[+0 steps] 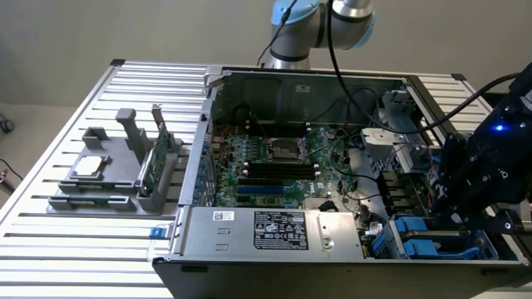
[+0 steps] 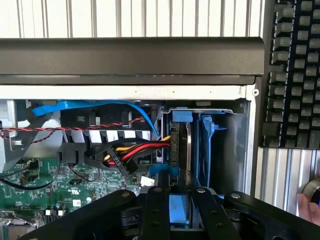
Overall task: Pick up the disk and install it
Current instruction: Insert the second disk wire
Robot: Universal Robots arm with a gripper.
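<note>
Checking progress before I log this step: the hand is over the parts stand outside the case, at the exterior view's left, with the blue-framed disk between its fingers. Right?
Not quite. The exterior view shows the hand over the drive bay inside the computer case, at that view's right, not over the parts stand. The wrist view shows the blue-framed disk still in the bay, not held in its fingers.

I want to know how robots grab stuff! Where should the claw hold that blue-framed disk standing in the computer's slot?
On the blue carrier's outward edge, coming straight in through the case's open side. The disk stands on edge between the bay's close walls, so just that edge is reachable, and its flat sides suit a pinch.
</note>
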